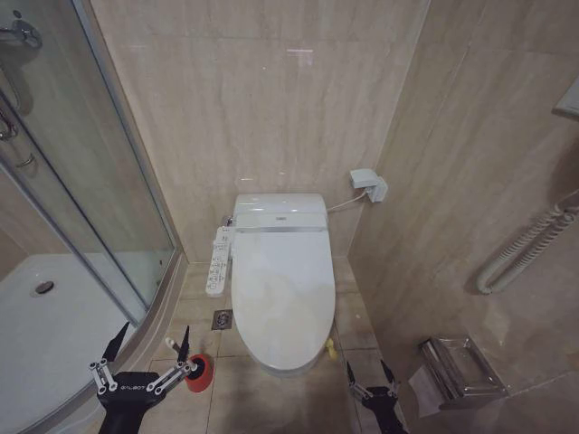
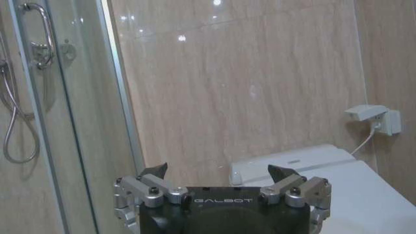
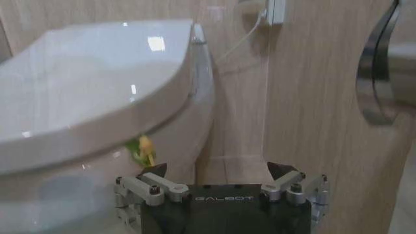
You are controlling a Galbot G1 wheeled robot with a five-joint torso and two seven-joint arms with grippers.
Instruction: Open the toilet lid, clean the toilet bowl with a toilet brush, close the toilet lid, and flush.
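Here, the toilet lid (image 1: 282, 280) lies shut over the toilet bowl (image 1: 288, 364), straight ahead of you.

Your left gripper (image 1: 150, 348) hangs low beside the shower tray (image 1: 54, 334), fingers spread wide, empty; the toilet brush (image 1: 179, 351) stands in its red cup (image 1: 200, 373) just beside it; your right gripper (image 1: 372, 374) waits near the bowl's front, likewise spread and empty; the yellow-green strap (image 3: 144, 148) hangs under the lid's edge.

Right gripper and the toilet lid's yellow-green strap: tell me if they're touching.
Apart. In the right wrist view, the open right gripper sits short of the yellow-green strap, which hangs under the closed toilet lid; floor shows between its fingertips.
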